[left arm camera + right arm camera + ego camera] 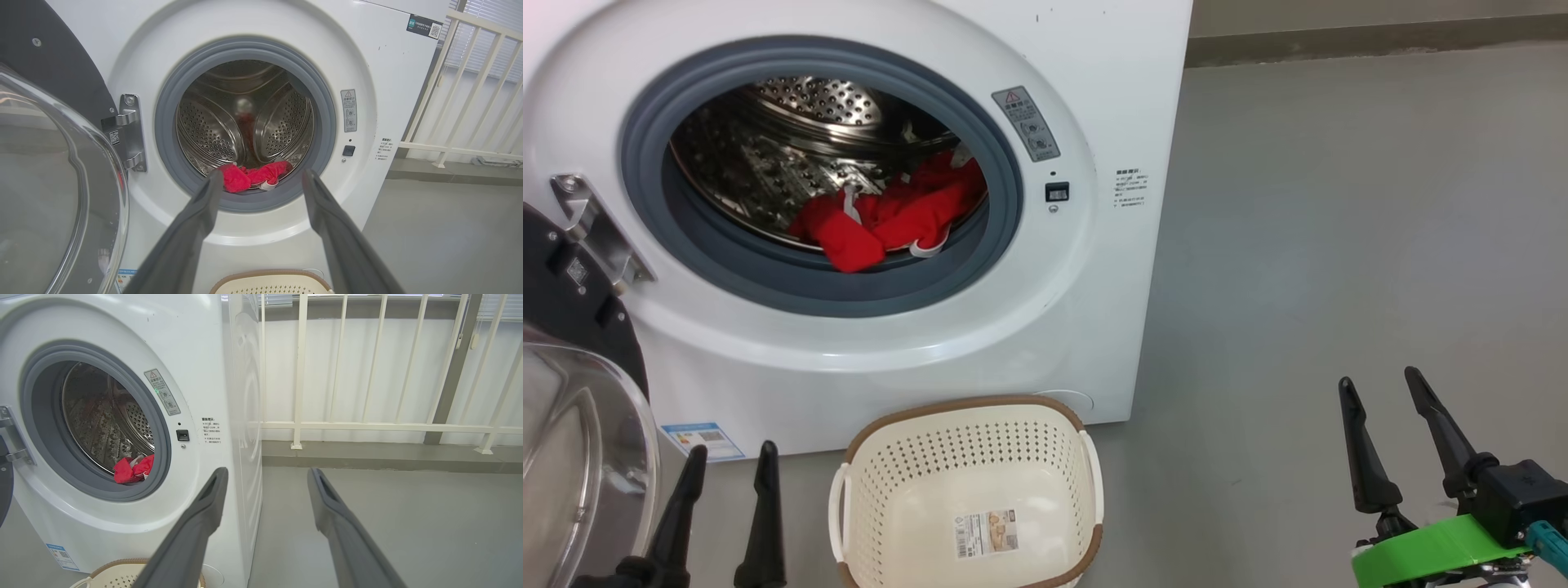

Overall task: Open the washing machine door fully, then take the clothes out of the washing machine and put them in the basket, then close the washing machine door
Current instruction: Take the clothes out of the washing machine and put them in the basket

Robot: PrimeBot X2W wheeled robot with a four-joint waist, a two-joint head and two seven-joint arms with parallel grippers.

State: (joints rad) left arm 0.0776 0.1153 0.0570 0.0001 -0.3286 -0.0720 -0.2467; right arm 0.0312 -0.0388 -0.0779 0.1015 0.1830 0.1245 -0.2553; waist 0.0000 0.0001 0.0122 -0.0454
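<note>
Bright red fabric clothes point(890, 216) lie low in the mouth of the white front-loading washing machine point(1111, 310), straight ahead of the nearer left gripper point(732, 451), jaws apart and empty; the right gripper point(1379, 379), likewise apart, points aside.

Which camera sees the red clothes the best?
The head view. The clothes look biggest there, lying at the drum's front edge with white trim showing. The left wrist view shows them smaller, low in the drum. The right wrist view shows a small bit from the side, beside the grey ring.
</note>
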